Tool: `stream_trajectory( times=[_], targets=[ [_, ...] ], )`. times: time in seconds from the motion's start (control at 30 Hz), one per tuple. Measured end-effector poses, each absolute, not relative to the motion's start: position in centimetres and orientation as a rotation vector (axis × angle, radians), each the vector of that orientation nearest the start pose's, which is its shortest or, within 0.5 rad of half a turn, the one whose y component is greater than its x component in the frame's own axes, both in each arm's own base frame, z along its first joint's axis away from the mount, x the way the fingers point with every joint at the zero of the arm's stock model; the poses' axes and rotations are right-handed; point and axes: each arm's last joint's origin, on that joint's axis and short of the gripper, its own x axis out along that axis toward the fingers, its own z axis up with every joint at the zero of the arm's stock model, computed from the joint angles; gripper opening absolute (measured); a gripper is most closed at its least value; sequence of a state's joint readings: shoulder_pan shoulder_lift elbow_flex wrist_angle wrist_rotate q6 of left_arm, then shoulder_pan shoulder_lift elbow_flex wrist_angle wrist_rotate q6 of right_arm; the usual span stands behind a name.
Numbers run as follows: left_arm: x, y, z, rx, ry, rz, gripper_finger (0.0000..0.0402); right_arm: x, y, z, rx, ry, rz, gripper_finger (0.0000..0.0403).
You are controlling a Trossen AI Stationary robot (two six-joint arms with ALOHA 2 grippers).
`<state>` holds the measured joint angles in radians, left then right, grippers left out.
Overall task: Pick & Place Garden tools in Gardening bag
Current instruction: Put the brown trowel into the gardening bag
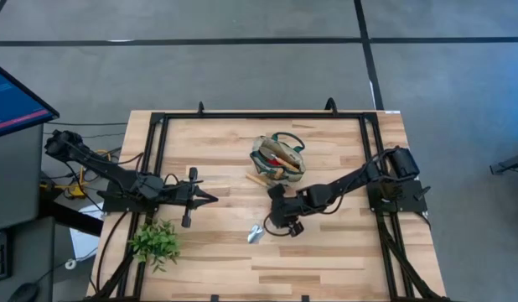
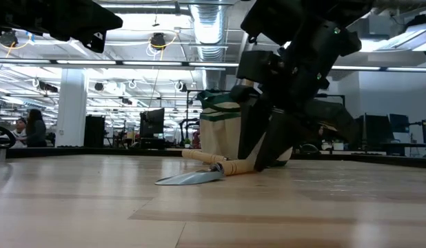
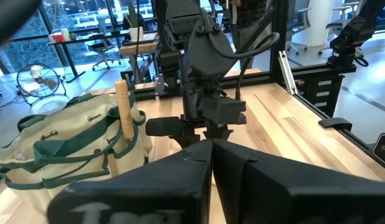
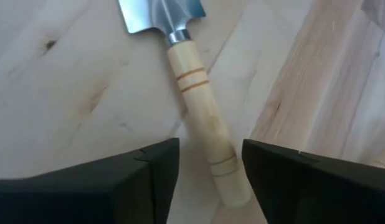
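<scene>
the trowel [image 4: 199,106] lies flat on the counter [image 1: 343,252], near the middle and toward the near edge, just near of the gardening bag [image 1: 278,157]. its long axis runs from the silver blade, which points left and near, along the wooden handle toward the right arm. in the right wrist view the handle passes straight between the two jaws, which stand apart on either side of it and do not touch it, so the axis runs roughly along the gap between them. the right gripper [image 1: 280,220] sits low over the handle end and is plainly the nearer arm; a close here would likely catch the handle near its butt.

the trowel has a bright metal blade and a pale round handle ringed with thin orange-brown bands. the bag stands upright, beige with green trim, tools already poking out of it.

the left gripper [image 1: 210,199] waits well to the left, jaws together, holding nothing.
</scene>
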<state>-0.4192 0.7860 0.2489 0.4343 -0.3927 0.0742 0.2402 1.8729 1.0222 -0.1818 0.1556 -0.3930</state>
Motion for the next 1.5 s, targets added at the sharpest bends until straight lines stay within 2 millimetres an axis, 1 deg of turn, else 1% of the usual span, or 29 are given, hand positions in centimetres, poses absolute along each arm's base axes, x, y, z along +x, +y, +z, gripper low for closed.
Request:
stream_trajectory(
  times=[0.13,0.33,0.4,0.53,0.67,0.8,0.9,0.97,1.17,1.3,1.5],
  targets=[
    [15.9,-5.9,20.7,0.115,0.093,-0.030,0.0002,34.5,7.7,12.8,-0.544,1.000,0.291,0.0159],
    [15.9,-5.9,20.7,0.115,0.093,-0.030,0.0002,34.9,7.2,11.9,-0.416,1.023,0.352,0.0127],
    [15.9,-5.9,20.7,0.115,0.094,-0.031,0.0002,34.9,7.1,11.4,-0.410,1.036,0.360,0.0120],
    [15.9,-5.9,20.7,0.115,0.094,-0.030,0.0002,34.9,7.1,11.3,-0.408,1.039,0.363,0.0108],
    [15.9,-5.9,20.7,0.115,0.094,-0.031,0.0002,34.9,7.1,11.3,-0.387,1.044,0.350,0.0085],
    [15.9,-5.9,20.7,0.115,0.094,-0.030,0.0002,34.8,7.0,11.9,-0.366,1.036,0.332,0.0059],
    [15.9,-5.9,20.7,0.115,0.094,-0.030,0.0002,34.5,7.0,12.4,-0.375,1.036,0.318,0.0056],
    [15.9,-5.9,20.7,0.115,0.093,-0.031,0.0002,34.2,6.8,12.9,-0.393,1.047,0.290,0.0059],
    [15.9,-5.9,20.7,0.115,0.093,-0.030,0.0002,33.2,6.3,15.5,-0.434,1.048,0.189,0.0057],
    [15.9,-5.9,20.7,0.115,0.093,-0.030,0.0002,32.3,6.0,18.0,-0.413,1.010,0.124,0.0056],
    [15.9,-5.9,20.7,0.113,0.093,-0.030,0.0002,30.2,5.7,21.9,-0.395,0.954,0.013,0.0056]
  ],
)
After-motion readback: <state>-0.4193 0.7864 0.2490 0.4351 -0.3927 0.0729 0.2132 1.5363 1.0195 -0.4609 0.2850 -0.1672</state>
